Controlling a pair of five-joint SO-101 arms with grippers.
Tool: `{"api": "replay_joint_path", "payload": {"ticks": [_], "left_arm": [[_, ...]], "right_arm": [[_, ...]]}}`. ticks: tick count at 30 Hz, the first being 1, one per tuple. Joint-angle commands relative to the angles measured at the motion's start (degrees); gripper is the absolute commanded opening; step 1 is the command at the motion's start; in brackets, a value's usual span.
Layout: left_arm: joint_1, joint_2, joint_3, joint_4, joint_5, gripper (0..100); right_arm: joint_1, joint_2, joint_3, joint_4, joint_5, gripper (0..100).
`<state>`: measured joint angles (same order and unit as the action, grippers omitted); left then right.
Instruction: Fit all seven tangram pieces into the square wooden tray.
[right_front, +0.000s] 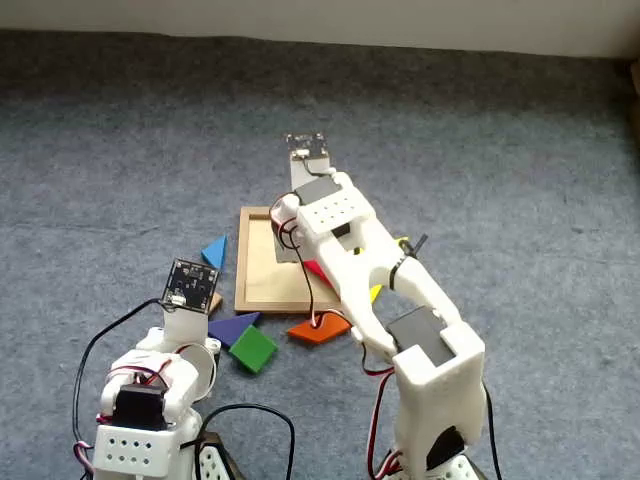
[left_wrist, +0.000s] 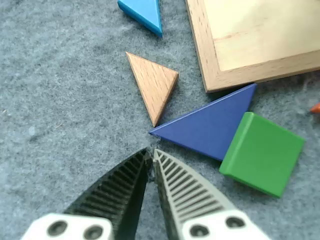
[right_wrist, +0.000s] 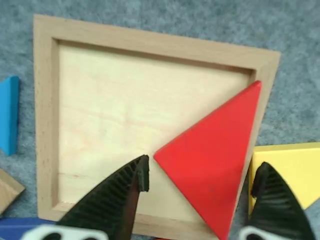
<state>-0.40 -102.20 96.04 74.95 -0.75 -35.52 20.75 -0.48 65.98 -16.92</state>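
The square wooden tray (right_front: 242, 262) lies mid-table; its floor (right_wrist: 115, 120) is bare except for a red triangle (right_wrist: 215, 160). That triangle rests partly inside, with one edge over the tray's rim. My right gripper (right_wrist: 202, 177) hovers open above it, one finger on either side, apart from it. A yellow piece (right_wrist: 287, 165) lies just outside that rim. My left gripper (left_wrist: 151, 153) is shut and empty over the carpet, its tips close to the corner of a dark blue triangle (left_wrist: 210, 125). A green square (left_wrist: 262, 152) touches that triangle. A wooden triangle (left_wrist: 154, 85) and a light blue triangle (left_wrist: 142, 12) lie beside them.
An orange piece (right_front: 320, 328) lies on the grey carpet in front of the tray, under the right arm (right_front: 380, 270). The loose pieces cluster at the tray's left and front. Open carpet stretches to the far left and right.
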Motion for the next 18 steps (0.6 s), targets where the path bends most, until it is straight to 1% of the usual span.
{"api": "replay_joint_path", "payload": {"ticks": [1,6,8,10,15,16,18], "left_arm": [[-0.84,-0.48,1.1,0.26,0.44,1],[-0.84,-0.48,1.1,0.26,0.44,1],[-0.84,-0.48,1.1,0.26,0.44,1],[-0.84,-0.48,1.1,0.26,0.44,1],[-0.84,-0.48,1.1,0.26,0.44,1],[-0.84,-0.48,1.1,0.26,0.44,1],[-0.84,-0.48,1.1,0.26,0.44,1]], "right_arm": [[-0.22,-1.54,-3.3,-1.19,0.09,32.1],[0.31,-2.86,-3.38,0.31,5.19,32.0],[0.04,-4.97,-3.3,2.07,6.07,30.0],[0.04,-7.6,-3.21,3.65,6.33,23.9],[0.48,-12.88,-2.59,4.09,11.78,3.2],[0.48,-12.97,-1.98,4.7,13.1,0.4],[0.48,-12.7,-0.31,5.49,15.38,0.9]]}}
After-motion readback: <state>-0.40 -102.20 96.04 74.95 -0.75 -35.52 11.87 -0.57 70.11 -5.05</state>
